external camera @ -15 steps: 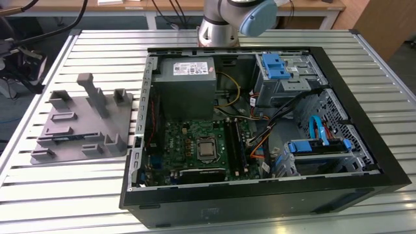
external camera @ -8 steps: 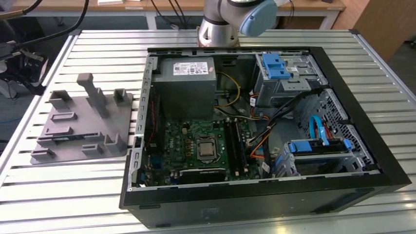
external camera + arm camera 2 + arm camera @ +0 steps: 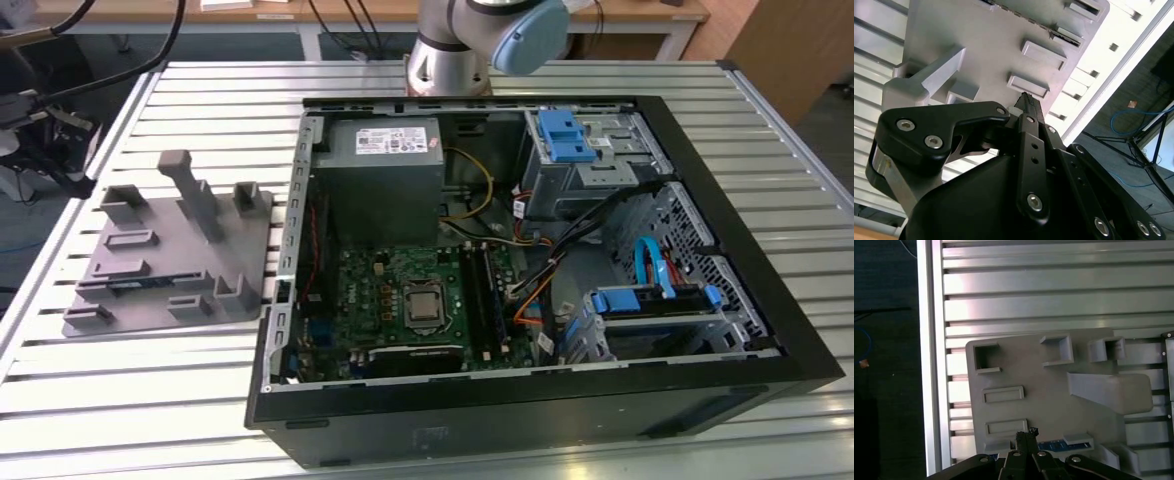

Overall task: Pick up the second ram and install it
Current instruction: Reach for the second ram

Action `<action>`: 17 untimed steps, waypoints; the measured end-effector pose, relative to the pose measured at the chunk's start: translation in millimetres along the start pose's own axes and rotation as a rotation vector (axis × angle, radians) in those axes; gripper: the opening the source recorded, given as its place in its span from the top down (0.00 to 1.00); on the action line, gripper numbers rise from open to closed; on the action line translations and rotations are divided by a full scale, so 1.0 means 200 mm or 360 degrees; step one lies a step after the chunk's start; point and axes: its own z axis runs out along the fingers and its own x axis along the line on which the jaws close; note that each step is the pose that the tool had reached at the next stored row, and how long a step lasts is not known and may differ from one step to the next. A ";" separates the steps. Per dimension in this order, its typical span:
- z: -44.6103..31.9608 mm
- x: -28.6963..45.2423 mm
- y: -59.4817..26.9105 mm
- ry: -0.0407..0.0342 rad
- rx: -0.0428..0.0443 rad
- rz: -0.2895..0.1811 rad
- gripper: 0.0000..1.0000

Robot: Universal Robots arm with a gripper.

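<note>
tray [image 3: 154, 225]: resting on slatted table [image 3: 160, 400], at the exterior view's left.
second ram [image 3: 1059, 445]: sitting in a tray slot, in the first wrist view.
gripper [image 3: 1026, 434] [image 3: 1025, 102]: hovering over the tray near the second ram, fingers pressing together, pinching nothing.
computer case [image 3: 534, 410]: lying open, at the exterior view's right.

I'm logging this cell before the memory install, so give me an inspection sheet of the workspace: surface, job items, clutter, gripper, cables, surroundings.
Surface: slatted metal table, carrying a grey tray and an open computer case.
Job's things: second ram, a blue stick lying in a slot of the tray, near the gripper's tips in the first wrist view.
Clutter: nothing seen.
Gripper: gripper above the tray, fingers together, holding nothing.
Cables: blue cable and black bundle, both inside the case.
Surroundings: wooden desk beyond the arm's base.
</note>
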 end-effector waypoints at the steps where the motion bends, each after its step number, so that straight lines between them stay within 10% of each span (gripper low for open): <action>1: 0.003 0.000 0.000 0.0000 0.0000 0.0000 0.90; 17: 0.052 0.002 -0.002 0.0000 0.0000 0.0000 0.90</action>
